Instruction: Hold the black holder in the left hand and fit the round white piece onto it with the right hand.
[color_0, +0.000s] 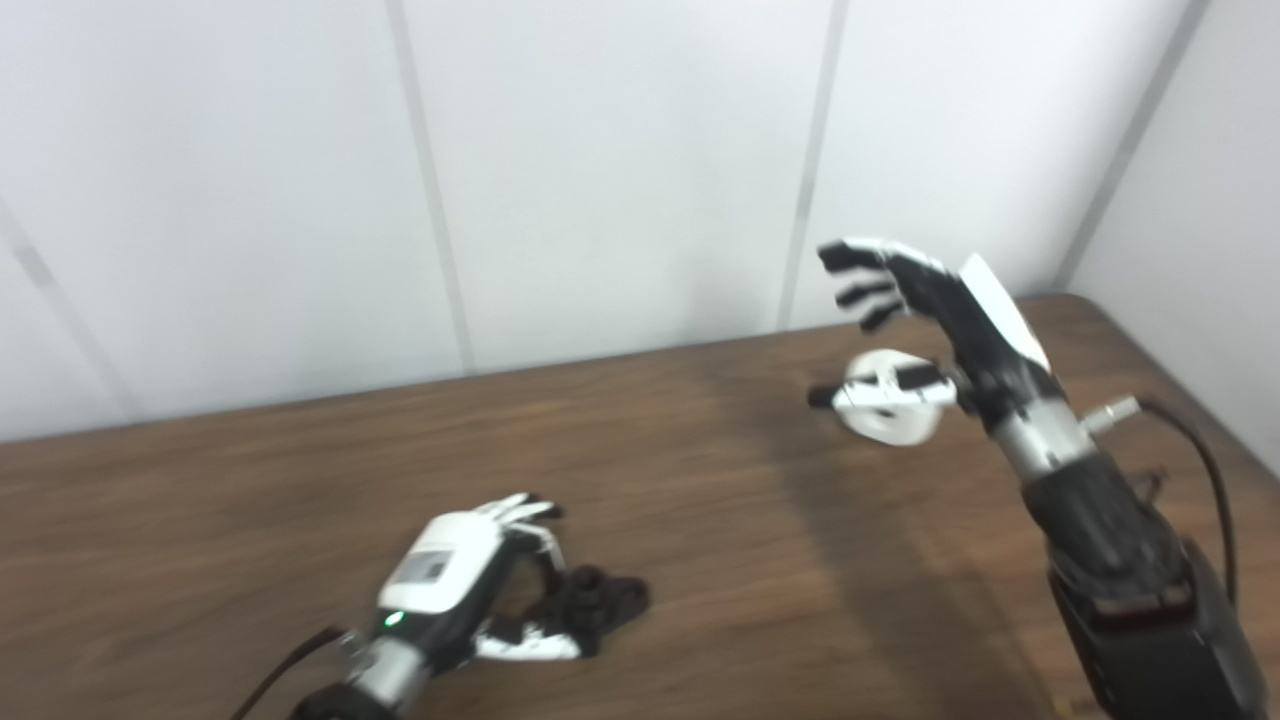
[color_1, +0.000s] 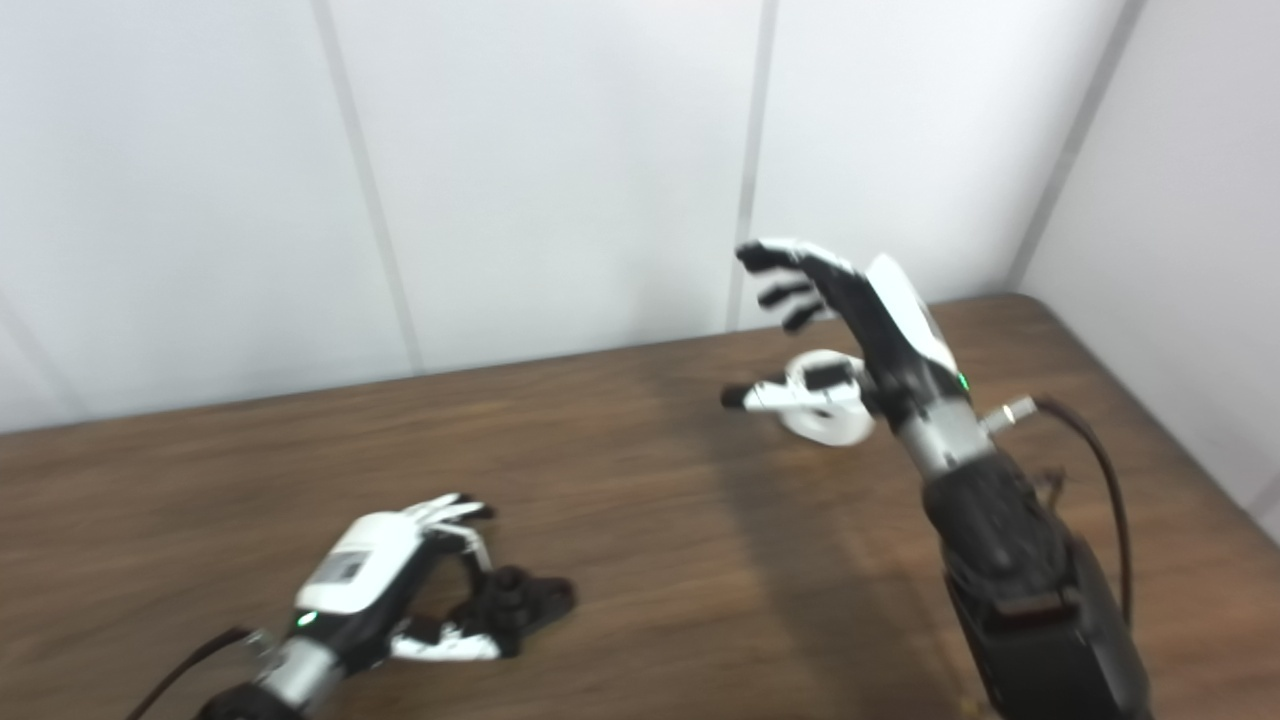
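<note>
Left hand (color_0: 470, 575) lying on table (color_0: 760, 560), fingers curling around black holder (color_0: 598, 600) | right hand (color_0: 950, 320) hovering raised, fingers spread, grasping nothing | round white piece (color_0: 890, 398) lying beneath its thumb, contact unclear

I see a brown wooden table (color_0: 700, 560) with the black holder (color_0: 600, 597) lying near its front left.

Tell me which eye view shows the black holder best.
The left eye view: the black holder sits slightly larger and nearer centre, beside the left hand. The right eye view shows it equally blurred, nearer the bottom-left corner.
</note>
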